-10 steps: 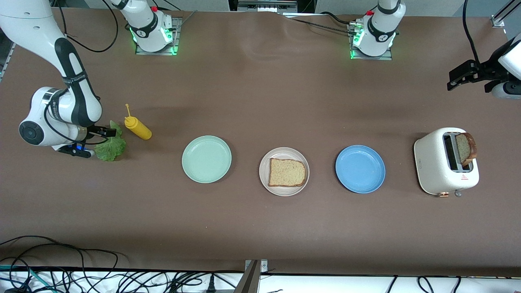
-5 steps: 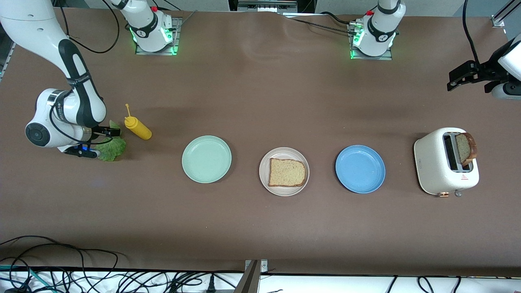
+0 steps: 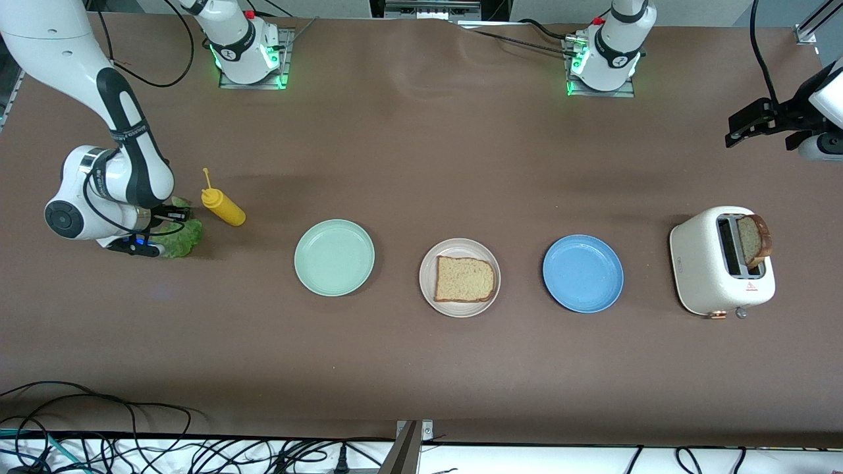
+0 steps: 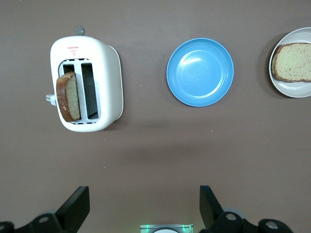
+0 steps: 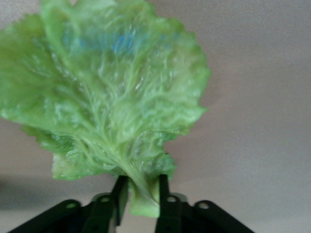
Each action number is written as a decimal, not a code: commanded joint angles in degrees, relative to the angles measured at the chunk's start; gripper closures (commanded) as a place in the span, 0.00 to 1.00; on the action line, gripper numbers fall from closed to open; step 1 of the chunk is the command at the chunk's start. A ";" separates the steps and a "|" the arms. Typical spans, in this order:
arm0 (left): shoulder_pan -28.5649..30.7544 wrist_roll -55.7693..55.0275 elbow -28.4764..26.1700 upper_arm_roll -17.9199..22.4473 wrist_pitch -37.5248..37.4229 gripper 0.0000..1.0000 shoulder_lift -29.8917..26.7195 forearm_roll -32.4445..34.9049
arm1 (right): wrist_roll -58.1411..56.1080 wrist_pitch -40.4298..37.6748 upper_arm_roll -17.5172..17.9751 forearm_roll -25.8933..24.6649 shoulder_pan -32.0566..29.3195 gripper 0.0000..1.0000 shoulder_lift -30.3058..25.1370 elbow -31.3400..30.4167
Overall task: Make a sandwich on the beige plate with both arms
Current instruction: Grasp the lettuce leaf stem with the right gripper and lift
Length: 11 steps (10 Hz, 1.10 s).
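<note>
A brown table (image 3: 421, 368) carries a white toaster (image 3: 705, 276) with one bread slice (image 3: 754, 240), then blue plate (image 3: 583, 273), beige plate (image 3: 490, 266) bearing another slice (image 3: 464, 279), and mint plate (image 3: 334, 257). The right gripper (image 5: 140, 194) pinches the lettuce leaf (image 5: 107, 92) stem; the left gripper (image 4: 143, 208) hangs wide open above the table near the toaster.

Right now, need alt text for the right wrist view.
The right gripper is closed on the pale stem of a ruffled green lettuce leaf, which fans out from the gripper over the brown table.
</note>
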 commanded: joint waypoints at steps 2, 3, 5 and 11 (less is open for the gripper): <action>0.02 -0.31 0.52 -0.26 0.11 0.00 0.09 1.62 | -1.18 -3.07 0.15 0.67 -0.68 1.00 -1.45 2.37; 0.02 -0.31 0.52 -0.26 0.11 0.00 0.09 1.62 | -1.27 -5.17 0.06 0.67 -0.68 1.00 -1.98 3.60; 0.02 -0.31 0.61 -0.26 0.11 0.00 0.09 1.62 | -1.27 -13.32 -0.02 0.67 -0.68 1.00 -3.73 8.76; -0.06 -0.31 0.61 -0.35 0.11 0.00 0.09 1.62 | -1.18 -36.75 7.15 1.81 -0.16 1.00 -4.44 34.43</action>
